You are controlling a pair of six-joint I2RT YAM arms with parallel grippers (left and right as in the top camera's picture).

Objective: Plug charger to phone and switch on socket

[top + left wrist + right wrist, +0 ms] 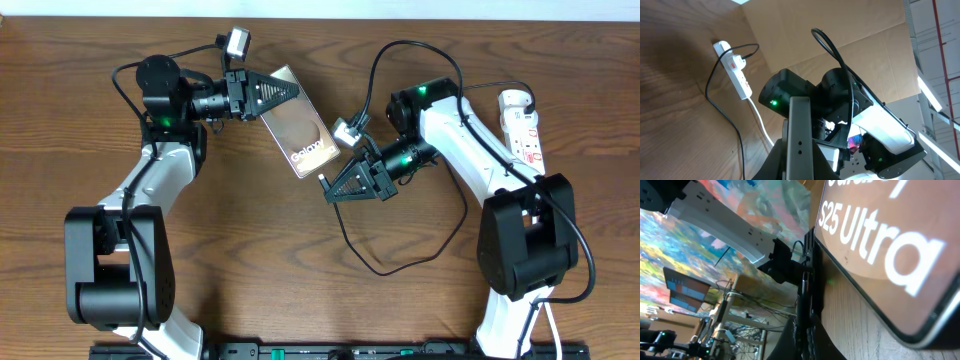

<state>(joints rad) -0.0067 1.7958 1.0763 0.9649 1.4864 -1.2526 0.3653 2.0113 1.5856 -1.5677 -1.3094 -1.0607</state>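
The phone [298,135] is a glossy slab with white "Galaxy" lettering, held at a slant above the middle of the table. My left gripper [268,95] is shut on its far end; in the left wrist view the phone's grey edge [800,130] stands between the jaws [800,167]. My right gripper [332,185] is shut on the charger's plug end [805,292], just beside the phone's near end [890,245]. The charger's black cable [400,265] loops over the table to the socket [522,125], a white strip at the far right, which also shows in the left wrist view [736,70].
The wooden table [250,280] carries both arms. The right arm's white links [470,150] lie between the phone and the socket. A white cord [762,125] leaves the strip. The cable loop [370,60] arches above the right wrist.
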